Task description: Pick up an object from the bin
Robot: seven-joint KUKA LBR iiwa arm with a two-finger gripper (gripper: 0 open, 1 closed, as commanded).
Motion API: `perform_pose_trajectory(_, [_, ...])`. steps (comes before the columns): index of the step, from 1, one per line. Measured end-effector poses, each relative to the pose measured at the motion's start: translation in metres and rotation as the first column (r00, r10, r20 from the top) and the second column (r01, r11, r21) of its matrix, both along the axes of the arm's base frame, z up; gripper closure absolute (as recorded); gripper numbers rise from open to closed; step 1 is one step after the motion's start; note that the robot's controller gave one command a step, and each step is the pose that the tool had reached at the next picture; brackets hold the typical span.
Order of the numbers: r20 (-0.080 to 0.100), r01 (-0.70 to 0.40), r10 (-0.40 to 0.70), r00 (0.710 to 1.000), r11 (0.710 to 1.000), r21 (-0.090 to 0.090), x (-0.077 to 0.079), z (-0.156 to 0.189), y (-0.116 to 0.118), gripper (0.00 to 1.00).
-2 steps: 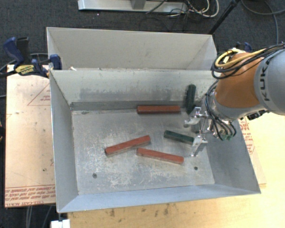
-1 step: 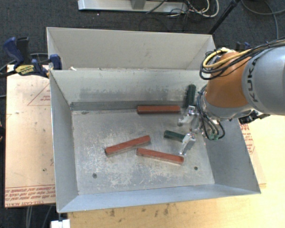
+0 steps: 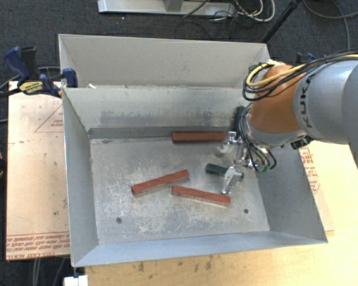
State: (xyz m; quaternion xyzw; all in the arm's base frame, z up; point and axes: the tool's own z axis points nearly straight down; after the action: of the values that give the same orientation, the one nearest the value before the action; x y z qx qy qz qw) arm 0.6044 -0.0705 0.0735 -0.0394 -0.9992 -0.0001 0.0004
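red-brown bars (image 3: 160, 182): 3 | dark green piece (image 3: 214, 169): 1 | gripper (image 3: 229, 182) at lowest bar's (image 3: 197, 195) right end, state: cannot tell

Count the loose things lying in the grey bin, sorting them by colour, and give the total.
Reddish-brown bars: 3 (by the back wall, mid-floor, front right)
Dark green piece: 1
Total: 4

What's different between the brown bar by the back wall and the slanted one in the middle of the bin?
The back bar lies level along the bin's back wall; the middle bar lies slanted on the open floor. The back bar looks darker brown, the middle bar redder. Both are long, slim bars lying flat.
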Motion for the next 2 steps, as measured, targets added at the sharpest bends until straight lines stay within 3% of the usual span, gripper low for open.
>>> perform_pose_trajectory(1, [0.015,0.286,-0.286,0.958,0.958,0.005,-0.0081,0.0048,-0.0017,1.0])
perform_pose_trajectory(2, [0.015,0.286,-0.286,0.958,0.958,0.005,-0.0081,0.0048,-0.0017,1.0])
